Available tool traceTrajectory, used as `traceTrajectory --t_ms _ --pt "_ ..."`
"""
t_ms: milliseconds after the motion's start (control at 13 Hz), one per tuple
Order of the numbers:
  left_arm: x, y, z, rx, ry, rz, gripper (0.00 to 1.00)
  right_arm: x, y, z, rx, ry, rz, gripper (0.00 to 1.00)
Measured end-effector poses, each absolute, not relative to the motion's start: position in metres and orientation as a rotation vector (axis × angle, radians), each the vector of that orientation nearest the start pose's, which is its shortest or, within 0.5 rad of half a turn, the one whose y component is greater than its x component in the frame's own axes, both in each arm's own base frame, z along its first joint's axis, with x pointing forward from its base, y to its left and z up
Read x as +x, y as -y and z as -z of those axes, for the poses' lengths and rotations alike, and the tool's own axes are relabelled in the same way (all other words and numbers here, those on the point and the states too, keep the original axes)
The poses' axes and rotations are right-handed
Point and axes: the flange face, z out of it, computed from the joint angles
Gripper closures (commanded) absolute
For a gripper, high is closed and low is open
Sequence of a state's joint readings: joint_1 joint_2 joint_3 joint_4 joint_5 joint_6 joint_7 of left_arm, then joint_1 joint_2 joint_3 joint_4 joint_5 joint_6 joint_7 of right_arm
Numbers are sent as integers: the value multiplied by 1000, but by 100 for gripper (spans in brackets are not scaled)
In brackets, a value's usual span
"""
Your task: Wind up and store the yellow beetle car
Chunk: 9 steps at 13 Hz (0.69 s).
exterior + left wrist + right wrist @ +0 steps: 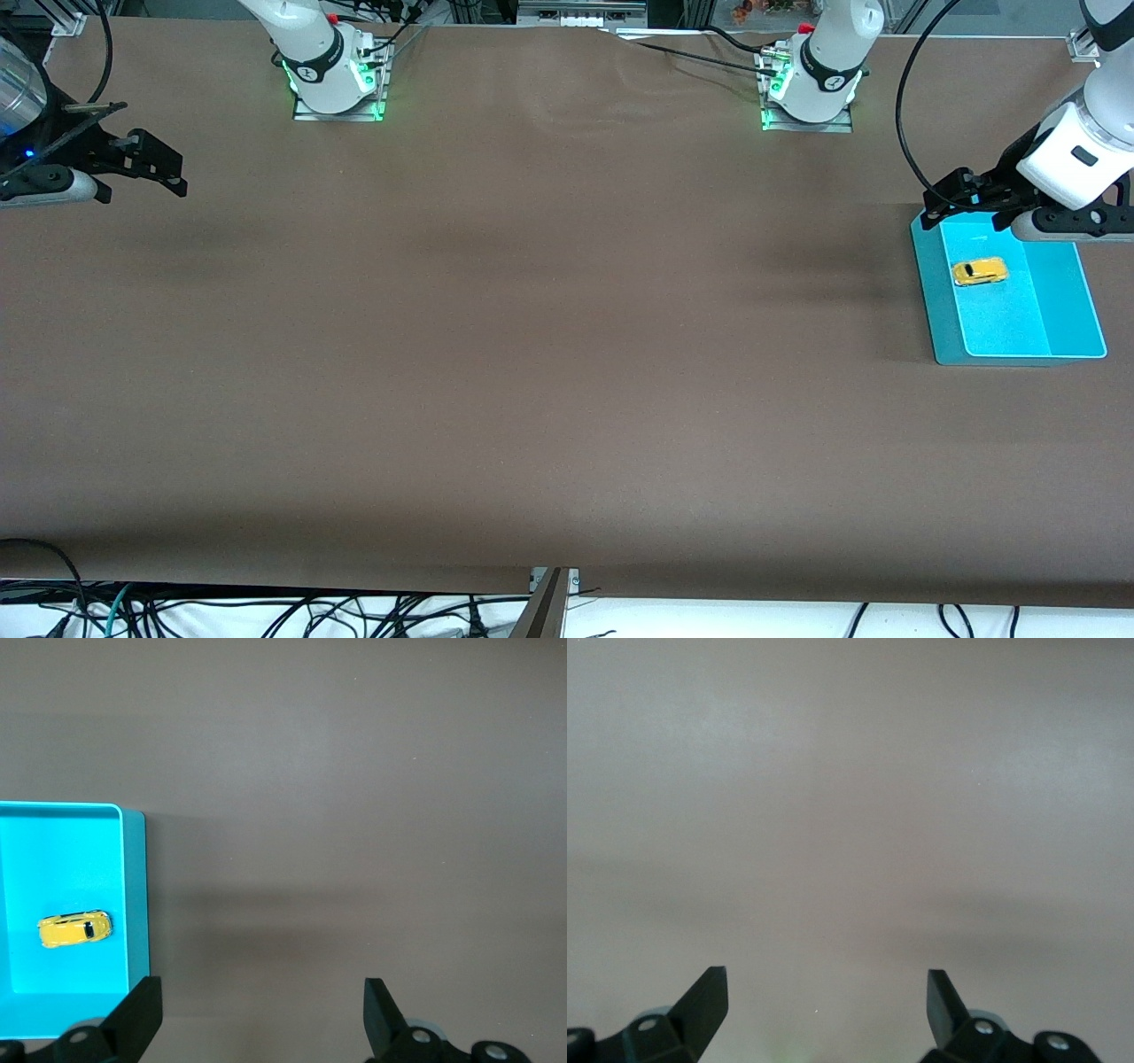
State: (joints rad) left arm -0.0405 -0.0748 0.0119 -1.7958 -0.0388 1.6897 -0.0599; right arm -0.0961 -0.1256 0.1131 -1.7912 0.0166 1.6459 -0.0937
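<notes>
Counter (pixel 532 354) bare, car (pixel 979 271) stored in the bin (pixel 930 292).
Both hands are released and empty: left hand (pixel 961 202) over the bin's rim, right hand (pixel 159 168) waiting at its own end; storing looks done.

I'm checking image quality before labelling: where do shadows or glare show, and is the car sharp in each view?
Front view: soft dark shadow bands cross the brown table, one beside the teal tray; green glow at both arm bases; the yellow beetle car is small but distinct. Left wrist view: car sharp, a faint shadow band beside the tray, left gripper open. Right wrist view: pale and washed out, only table and the open right gripper.
</notes>
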Motion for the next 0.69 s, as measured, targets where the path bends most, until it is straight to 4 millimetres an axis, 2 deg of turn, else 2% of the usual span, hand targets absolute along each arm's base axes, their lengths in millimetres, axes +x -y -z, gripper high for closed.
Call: traceTrajectory --t_ms 309,695 --pt "557 19 -570 -3176 25 -108 0 518 -14 -594 -3134 170 -32 1" --pt "561 14 -571 -3178 -22 -97 0 518 -14 -594 -3134 170 -32 1"
